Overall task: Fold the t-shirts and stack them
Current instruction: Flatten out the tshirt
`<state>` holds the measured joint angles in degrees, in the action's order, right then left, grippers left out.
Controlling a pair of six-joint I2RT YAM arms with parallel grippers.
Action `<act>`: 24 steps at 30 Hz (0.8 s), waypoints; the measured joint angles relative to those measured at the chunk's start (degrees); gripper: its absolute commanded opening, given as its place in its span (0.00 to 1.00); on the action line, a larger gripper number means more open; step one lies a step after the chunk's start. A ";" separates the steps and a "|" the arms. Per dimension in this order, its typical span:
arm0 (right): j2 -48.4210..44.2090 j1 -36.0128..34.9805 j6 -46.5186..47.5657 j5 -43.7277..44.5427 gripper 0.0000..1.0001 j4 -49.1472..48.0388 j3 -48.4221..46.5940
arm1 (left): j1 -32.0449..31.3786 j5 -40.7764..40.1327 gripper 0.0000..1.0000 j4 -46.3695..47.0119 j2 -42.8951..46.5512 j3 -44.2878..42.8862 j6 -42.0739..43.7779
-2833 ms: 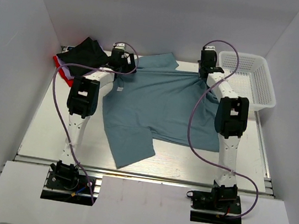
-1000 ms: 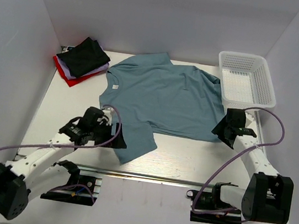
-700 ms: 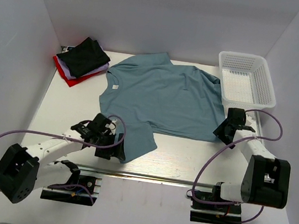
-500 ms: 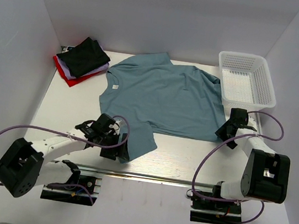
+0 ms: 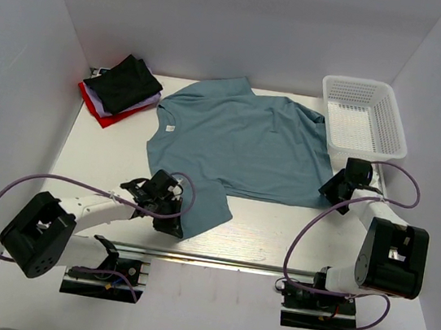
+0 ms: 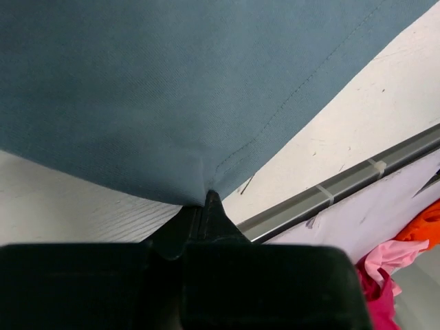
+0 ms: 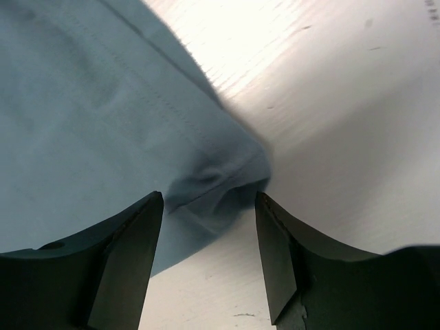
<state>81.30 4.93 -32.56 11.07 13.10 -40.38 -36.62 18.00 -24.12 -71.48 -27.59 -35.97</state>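
Observation:
A large blue-teal t-shirt [image 5: 240, 143] lies spread flat in the middle of the table. Its sleeve points toward the near left. My left gripper [image 5: 173, 220] lies low at that sleeve's near edge. In the left wrist view its jaws are shut on the hem of the blue t-shirt [image 6: 158, 89], pinched at the left gripper's tips [image 6: 206, 196]. My right gripper [image 5: 334, 189] is at the shirt's near right corner. Its fingers stand open on either side of the rumpled corner [image 7: 227, 175], the right gripper [image 7: 210, 201] touching no cloth that I can see. Folded black, purple and red t-shirts [image 5: 122, 86] are stacked at the back left.
A white mesh basket [image 5: 364, 119] stands at the back right, just beyond the right arm. A metal rail [image 6: 344, 184] runs along the table's near edge close to the left gripper. Pink and orange cloth [image 6: 388, 265] lies below that rail.
The left arm came from the back of the table to the sleeve's hem and its jaws went from open to shut on it. The right gripper crept up to the shirt's corner.

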 measured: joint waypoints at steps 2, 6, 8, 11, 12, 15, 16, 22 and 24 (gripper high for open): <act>0.00 0.11 0.48 -1.92 0.62 -0.37 0.00 | -0.02 -0.50 0.00 -0.20 0.00 -0.20 -0.09; -1.33 0.17 1.49 -4.55 0.65 -0.46 0.00 | -0.26 -1.27 0.00 -0.50 0.07 -0.42 -0.28; -2.64 0.28 1.51 -4.61 0.66 -0.42 0.00 | -0.26 -2.01 0.00 -0.63 0.48 -0.44 -0.33; -3.34 0.46 1.46 -3.91 0.66 -0.42 0.00 | -0.26 -4.17 0.00 -1.16 1.53 -0.44 -0.26; -3.21 0.61 1.44 -3.69 0.66 -0.26 0.00 | -0.26 -4.81 0.00 -1.33 1.81 -0.44 -0.24; -2.32 1.03 1.29 -3.26 0.64 -0.28 0.00 | -0.26 -6.29 0.00 -1.92 2.54 -0.42 -0.07; -1.77 1.11 1.25 -3.23 0.62 -0.39 0.00 | -0.26 -6.69 0.00 -2.19 2.71 -0.42 -0.04; 2.38 1.31 0.94 -2.78 0.33 -1.03 -0.07 | -0.26 -7.85 0.00 -2.73 3.02 -0.48 -0.07; 2.58 1.38 0.61 -2.54 0.21 -1.18 -0.07 | -0.26 -8.59 0.00 -3.10 2.99 -0.76 -0.04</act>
<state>83.88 6.31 -31.94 8.54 11.92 -40.45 -36.88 9.41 -27.22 -68.49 -28.36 -36.01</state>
